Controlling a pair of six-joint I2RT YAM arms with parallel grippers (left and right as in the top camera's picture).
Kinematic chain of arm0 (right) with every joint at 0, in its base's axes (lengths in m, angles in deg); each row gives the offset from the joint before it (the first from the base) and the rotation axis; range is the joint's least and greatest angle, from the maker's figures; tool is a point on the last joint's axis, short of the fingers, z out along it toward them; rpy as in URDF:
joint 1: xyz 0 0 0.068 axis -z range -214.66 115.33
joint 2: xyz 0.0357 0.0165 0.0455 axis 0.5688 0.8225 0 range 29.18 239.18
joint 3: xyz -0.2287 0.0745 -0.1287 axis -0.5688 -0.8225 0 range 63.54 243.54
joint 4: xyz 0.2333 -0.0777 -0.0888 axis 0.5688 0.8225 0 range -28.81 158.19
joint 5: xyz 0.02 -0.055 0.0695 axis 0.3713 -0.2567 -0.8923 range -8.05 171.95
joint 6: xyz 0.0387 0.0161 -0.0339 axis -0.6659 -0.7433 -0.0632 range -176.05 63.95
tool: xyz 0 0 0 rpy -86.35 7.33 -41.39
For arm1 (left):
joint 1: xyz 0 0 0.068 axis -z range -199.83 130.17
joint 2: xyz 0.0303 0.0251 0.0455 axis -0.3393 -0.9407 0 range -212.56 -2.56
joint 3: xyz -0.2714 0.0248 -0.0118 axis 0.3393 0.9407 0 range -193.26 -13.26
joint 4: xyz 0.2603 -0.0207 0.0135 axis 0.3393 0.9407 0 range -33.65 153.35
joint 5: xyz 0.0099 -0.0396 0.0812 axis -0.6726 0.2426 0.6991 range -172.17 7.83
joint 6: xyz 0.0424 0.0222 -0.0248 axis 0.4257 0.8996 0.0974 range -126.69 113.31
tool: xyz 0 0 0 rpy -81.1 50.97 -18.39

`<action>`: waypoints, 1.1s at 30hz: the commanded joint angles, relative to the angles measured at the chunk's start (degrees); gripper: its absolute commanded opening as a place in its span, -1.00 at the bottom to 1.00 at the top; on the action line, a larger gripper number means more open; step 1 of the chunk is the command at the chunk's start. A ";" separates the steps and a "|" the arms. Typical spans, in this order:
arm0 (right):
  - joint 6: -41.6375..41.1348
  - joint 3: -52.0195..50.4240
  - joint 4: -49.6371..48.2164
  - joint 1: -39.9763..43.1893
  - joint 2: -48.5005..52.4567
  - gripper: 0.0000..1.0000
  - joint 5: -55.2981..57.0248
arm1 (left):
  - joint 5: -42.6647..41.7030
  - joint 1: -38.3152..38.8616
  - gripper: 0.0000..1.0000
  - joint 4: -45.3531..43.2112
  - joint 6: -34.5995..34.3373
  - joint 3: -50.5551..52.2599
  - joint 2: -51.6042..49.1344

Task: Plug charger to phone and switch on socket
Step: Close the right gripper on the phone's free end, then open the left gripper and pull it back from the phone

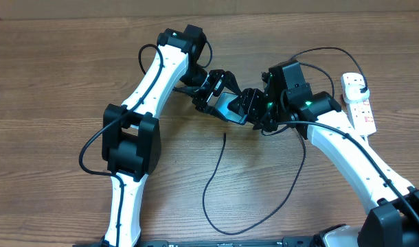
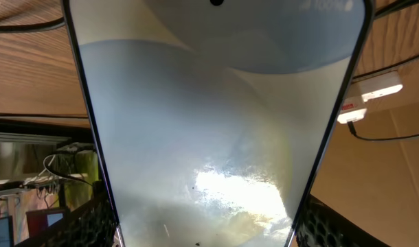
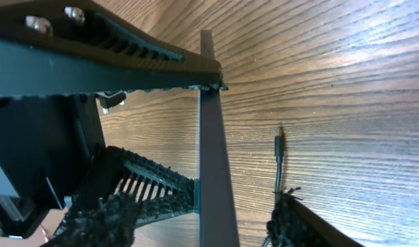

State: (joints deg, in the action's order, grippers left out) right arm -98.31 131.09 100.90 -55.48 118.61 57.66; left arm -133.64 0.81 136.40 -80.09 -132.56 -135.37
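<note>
My left gripper (image 1: 211, 89) is shut on the phone (image 1: 230, 108) and holds it off the table at centre. In the left wrist view the lit light-blue screen (image 2: 216, 137) fills the picture between my fingers. My right gripper (image 1: 254, 110) is open at the phone's other end. Its fingers straddle the phone's thin edge (image 3: 213, 171) with gaps on both sides. The charger's connector tip (image 1: 224, 136) lies free on the table below the phone, and it also shows in the right wrist view (image 3: 278, 145). Its cable (image 1: 216, 226) loops toward the front edge.
The white socket (image 1: 358, 103) lies at the right with a white plug (image 1: 357, 81) at its far end; it also shows in the left wrist view (image 2: 374, 89). Both arms crowd the middle of the wooden table (image 1: 51, 82).
</note>
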 commanded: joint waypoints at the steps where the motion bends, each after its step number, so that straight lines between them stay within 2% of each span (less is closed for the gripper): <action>1: 0.07 1.09 -0.04 -0.13 0.17 0.20 1.18 | -2.56 0.44 -0.92 0.00 -0.94 -1.62 -0.13; 5: 0.07 1.09 -0.02 -0.13 0.17 0.06 1.42 | -2.51 0.55 -0.92 0.02 -0.92 -1.62 -0.13; 28: 0.04 1.09 0.04 -0.13 0.17 -0.21 2.45 | -2.19 1.62 -0.91 -0.02 -0.92 -1.62 -0.13; 33: 0.02 1.09 0.02 -0.13 0.17 -0.33 2.47 | -2.19 1.86 -0.91 -0.02 -0.94 -1.62 -0.13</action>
State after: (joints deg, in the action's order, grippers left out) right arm -98.33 131.09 101.09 -55.48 118.61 59.51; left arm -133.64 1.95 136.40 -80.09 -132.56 -135.37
